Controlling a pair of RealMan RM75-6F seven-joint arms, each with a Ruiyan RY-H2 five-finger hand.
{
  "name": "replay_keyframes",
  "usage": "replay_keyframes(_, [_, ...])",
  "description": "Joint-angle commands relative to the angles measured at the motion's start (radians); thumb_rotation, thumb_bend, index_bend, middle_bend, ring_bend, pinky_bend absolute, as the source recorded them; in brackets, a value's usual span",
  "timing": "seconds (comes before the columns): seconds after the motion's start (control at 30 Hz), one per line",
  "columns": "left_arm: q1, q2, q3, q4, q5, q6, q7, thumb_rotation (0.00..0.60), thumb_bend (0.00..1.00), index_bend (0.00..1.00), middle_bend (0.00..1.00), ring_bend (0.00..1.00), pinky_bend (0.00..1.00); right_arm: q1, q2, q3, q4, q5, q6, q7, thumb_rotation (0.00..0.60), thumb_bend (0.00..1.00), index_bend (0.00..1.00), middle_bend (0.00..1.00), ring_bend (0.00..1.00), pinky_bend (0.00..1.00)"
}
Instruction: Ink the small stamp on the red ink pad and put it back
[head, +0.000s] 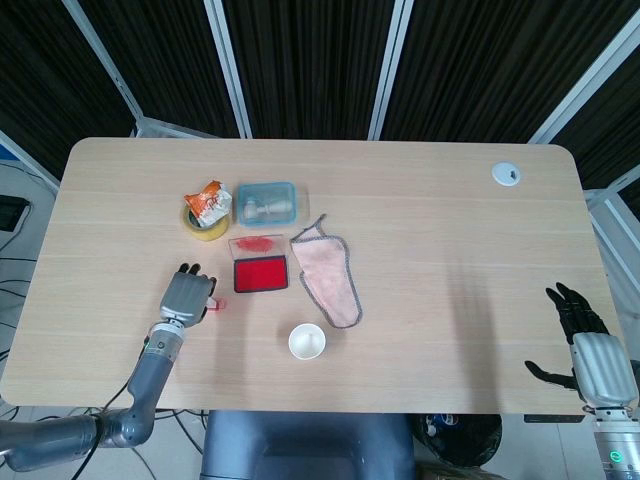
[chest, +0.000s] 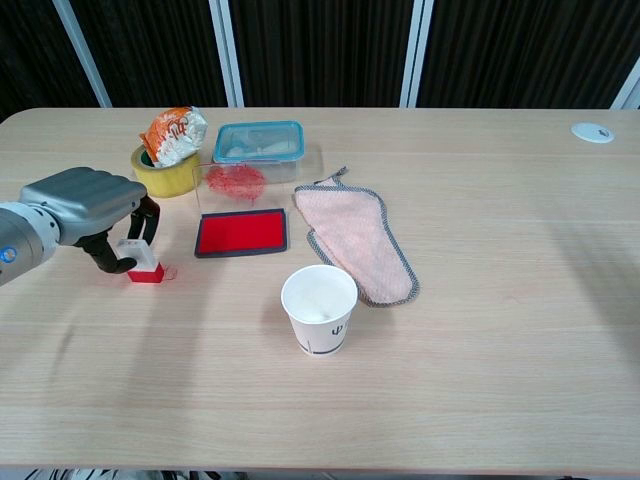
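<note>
The small stamp (chest: 143, 266), white on a red base, stands upright on the table left of the red ink pad (chest: 241, 232). My left hand (chest: 90, 205) is lowered over it, thumb at the stamp's left side and fingers (chest: 150, 222) curled down at its right and top. In the head view the left hand (head: 186, 297) hides most of the stamp (head: 217, 303), and the ink pad (head: 261, 274) lies open just to the right. My right hand (head: 583, 344) hangs with fingers spread over the table's near right corner, holding nothing.
The pad's clear lid (chest: 236, 182) with a red smear stands behind the pad. A yellow tape roll (chest: 166, 175) with a snack bag on it, a blue-rimmed box (chest: 258, 142), a pink cloth (chest: 358, 238) and a paper cup (chest: 319, 307) are nearby.
</note>
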Motion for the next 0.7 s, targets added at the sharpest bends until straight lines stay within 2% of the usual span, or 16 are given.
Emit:
replay_keyframes(0.03, [-0.001, -0.002, 0.002, 0.004, 0.000, -0.002, -0.004, 0.600, 0.30, 0.50, 0.49, 0.19, 0.22, 0.000, 0.000, 0.000, 0.000, 0.000, -0.001, 0.000, 0.600, 0.13, 0.00, 0.00, 0.00, 0.18])
replay_keyframes(0.37, [-0.005, -0.007, 0.011, 0.018, 0.000, -0.005, -0.010, 0.600, 0.31, 0.52, 0.51, 0.20, 0.23, 0.000, 0.000, 0.000, 0.000, 0.000, 0.000, 0.000, 0.600, 0.13, 0.00, 0.00, 0.00, 0.18])
replay_keyframes(0.7, [-0.007, -0.014, 0.018, 0.028, 0.007, -0.005, -0.022, 0.600, 0.36, 0.56, 0.54, 0.22, 0.23, 0.000, 0.001, -0.001, -0.001, 0.000, -0.002, 0.002, 0.600, 0.13, 0.00, 0.00, 0.00, 0.18])
